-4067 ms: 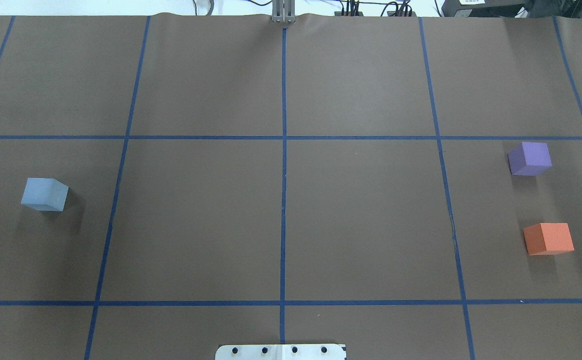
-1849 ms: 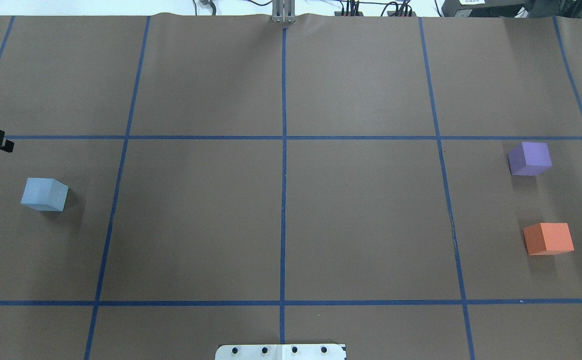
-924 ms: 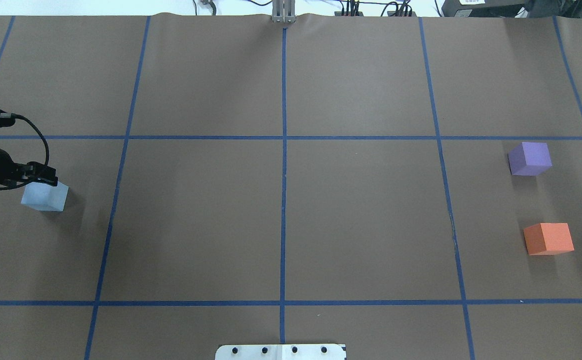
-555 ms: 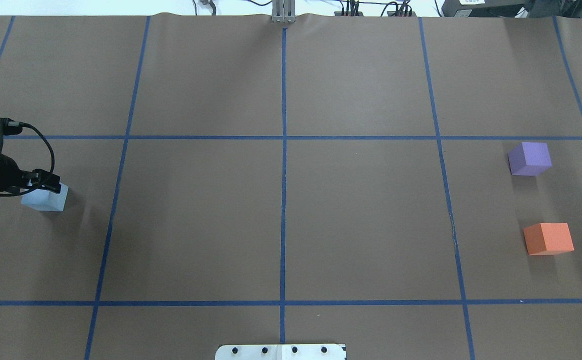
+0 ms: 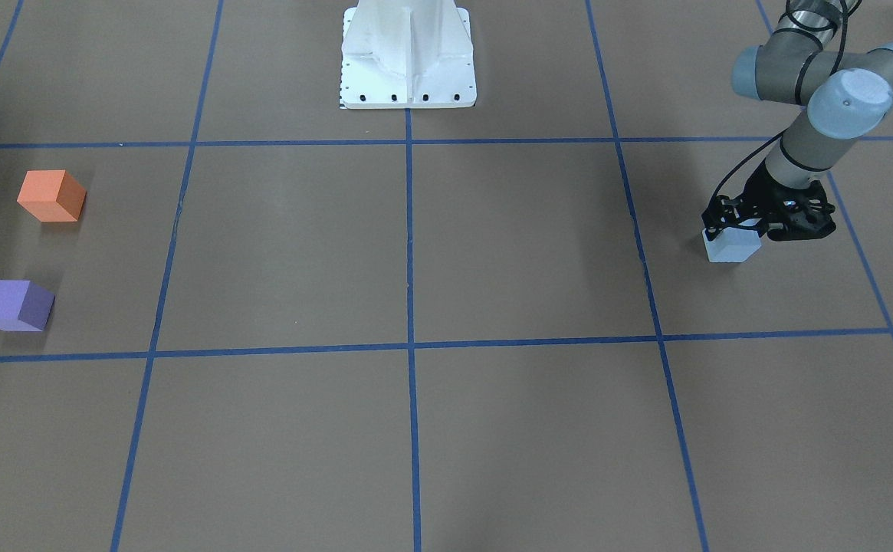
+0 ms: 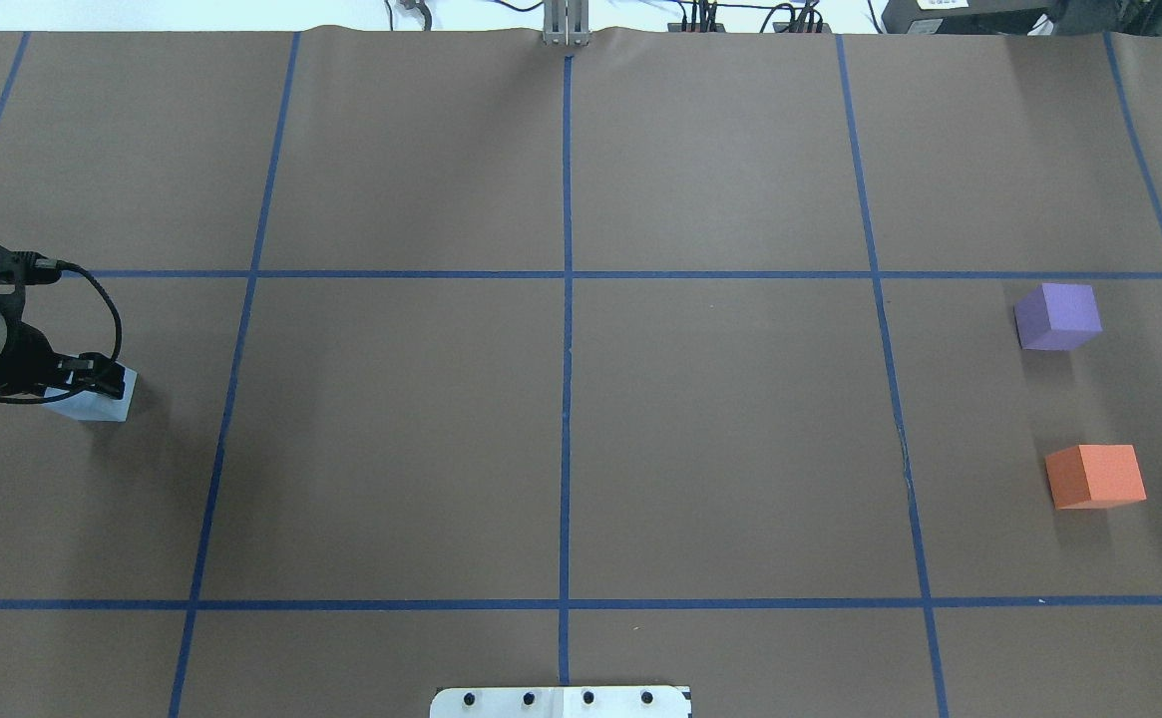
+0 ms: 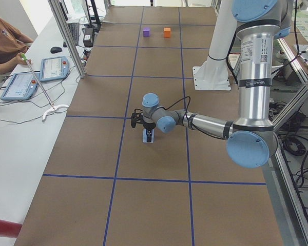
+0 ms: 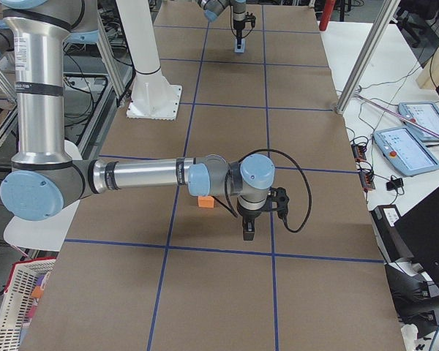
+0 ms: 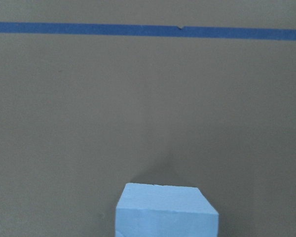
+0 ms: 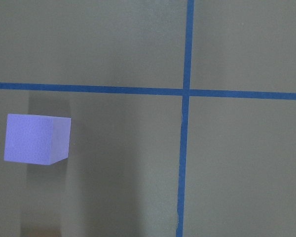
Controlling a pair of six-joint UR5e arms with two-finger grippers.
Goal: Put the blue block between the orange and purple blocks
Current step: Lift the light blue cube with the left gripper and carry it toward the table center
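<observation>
Checking the desk (image 6: 720, 439): the left end effector (image 5: 734, 232) is down over the blue block (image 5: 731, 249), which sits right under it. Can't tell if it's pinching or just spread. The right end effector (image 8: 247, 232) hovers with the purple block (image 10: 37, 139) below, off to its side, state unclear too. The orange block (image 6: 1095, 477) sits way across from the left one.

blue block (image 6: 94, 408), top hidden (by left hand (image 6: 95, 376))
</observation>
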